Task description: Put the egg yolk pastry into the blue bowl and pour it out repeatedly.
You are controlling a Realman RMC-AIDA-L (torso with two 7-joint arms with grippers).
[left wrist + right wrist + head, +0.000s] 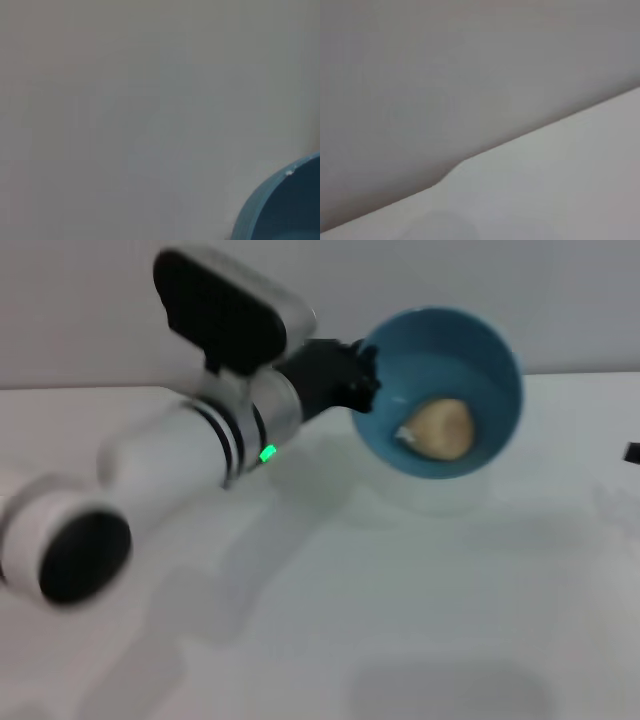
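The left gripper grasps the blue bowl by its rim, its dark fingers clenched on the edge nearest the arm. The bowl hangs above the white bench, clear of the surface and tipped steeply so that its open mouth faces the head camera. It is round, deep and glossy, the same sky-blue inside and out.

The egg yolk pastry sits inside the bowl, resting against the lower part of the inner wall, on the side away from the fingers. It is a small, rounded, lumpy ball, pale beige-tan and matte, with a lighter crumbly patch on the side towards the fingers.

The left wrist view catches only a curved stretch of the bowl's rim before a plain grey wall.
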